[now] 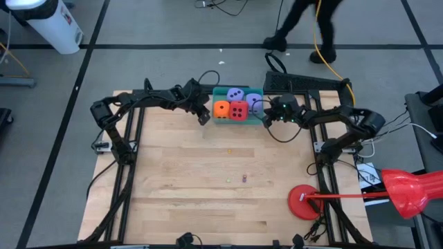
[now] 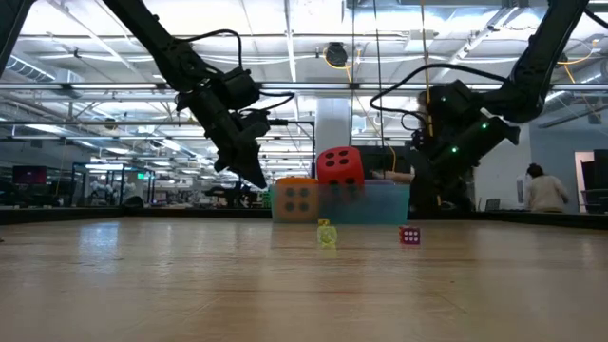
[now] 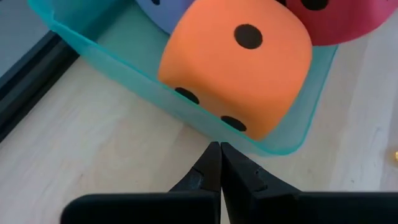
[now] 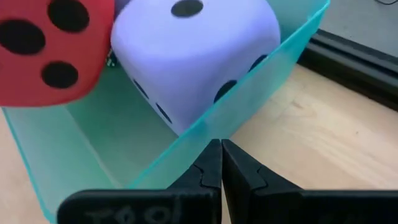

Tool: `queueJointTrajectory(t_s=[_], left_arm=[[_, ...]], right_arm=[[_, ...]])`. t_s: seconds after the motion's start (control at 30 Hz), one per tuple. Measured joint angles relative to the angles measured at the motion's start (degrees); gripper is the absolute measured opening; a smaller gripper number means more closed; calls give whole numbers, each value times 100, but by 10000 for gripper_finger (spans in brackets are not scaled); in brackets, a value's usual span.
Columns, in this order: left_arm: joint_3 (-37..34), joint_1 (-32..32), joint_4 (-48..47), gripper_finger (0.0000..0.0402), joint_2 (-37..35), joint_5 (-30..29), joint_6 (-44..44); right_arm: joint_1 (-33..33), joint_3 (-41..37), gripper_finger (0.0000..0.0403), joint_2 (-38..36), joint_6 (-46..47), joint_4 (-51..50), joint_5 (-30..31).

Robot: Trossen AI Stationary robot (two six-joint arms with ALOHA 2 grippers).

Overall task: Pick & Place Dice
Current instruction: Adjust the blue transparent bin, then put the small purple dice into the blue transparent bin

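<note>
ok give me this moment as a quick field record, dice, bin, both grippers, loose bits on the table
dice: orange die, red die, two lavender dice, all in the bin
bin: teal bin at the table's far edge
left gripper: shut, empty, beside the bin's orange-die end
right gripper: shut, empty, at the opposite end
loose bits: two tiny dice mid-table
red disc: near right corner

The wooden table (image 1: 187, 173) is carrying a teal bin (image 1: 239, 119) at its far edge, sitting between the two sets of closed jaws and just ahead of each. Two tiny dice, one yellow (image 2: 326, 235) and one red (image 2: 409, 236), are lying on bare wood well short of both. A flat red disc (image 1: 304, 202) is resting near the right corner.
</note>
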Motion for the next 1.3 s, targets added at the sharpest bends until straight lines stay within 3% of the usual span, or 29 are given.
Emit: queueJointTrajectory(t_s=[0.23,0.47,0.8,0.97,1.13,1.3], left_arm=[[0,-118,-26,4,-131,43,608],[-358,-268,160,3,-1356,47,723],[-2358,-269,1080,2,-4328,670,686],[-3502,-274,1879,2,-5610,819,223],[-4413,-276,2867,1,-6340,919,-181],[-4981,-276,3628,1,-6500,719,-228]], right_arm=[[85,-1,0,-234,-205,-141,-122],[363,-3,0,-1559,-366,-666,-132],[1055,-5,0,-3669,-683,-1553,-203],[1578,-7,0,-4257,-670,-1458,-762],[2199,-164,0,-4478,-781,-1209,-903],[2574,-785,0,-4541,-631,77,-915]])
